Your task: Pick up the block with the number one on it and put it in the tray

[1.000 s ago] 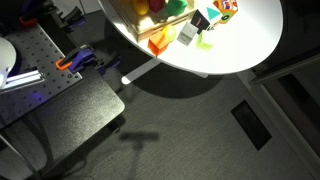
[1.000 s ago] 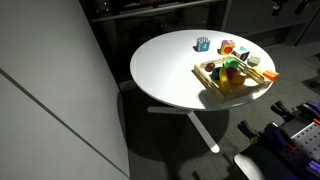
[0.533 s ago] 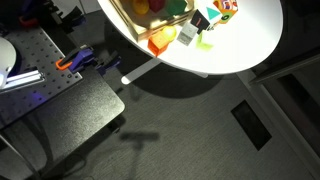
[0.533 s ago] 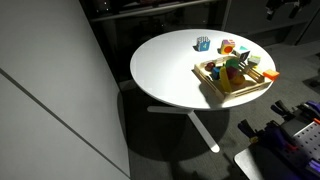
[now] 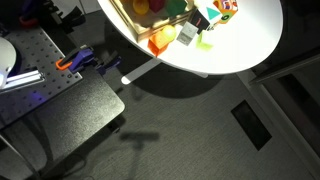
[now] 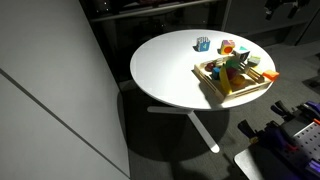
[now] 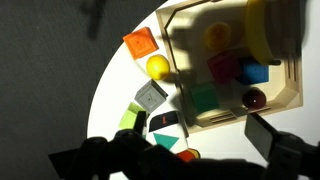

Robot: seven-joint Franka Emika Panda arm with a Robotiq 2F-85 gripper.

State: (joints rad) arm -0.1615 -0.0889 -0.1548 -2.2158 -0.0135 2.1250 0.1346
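The block with the number one (image 7: 165,120) shows a white face with a red mark and lies on the round white table just beside the tray's long edge. It is the partly teal cube in both exterior views (image 5: 200,20) (image 6: 203,43). The light-wood tray (image 7: 190,45) (image 6: 215,90) (image 5: 128,20) holds several coloured toys. My gripper (image 7: 178,152) is open and empty, high above the table, with its dark fingers framing the bottom of the wrist view. In an exterior view it is only a dark shape at the top edge (image 6: 285,8).
Loose on the table by the tray are an orange block (image 7: 141,45), a yellow ball (image 7: 158,67), a pale grey cube (image 7: 151,95), a green block (image 7: 130,120) and an orange-red cube (image 7: 188,155) (image 5: 226,6). The table edge and dark floor are close.
The arm has shifted slightly at the top edge of an exterior view. The blocks and the tray have not moved.
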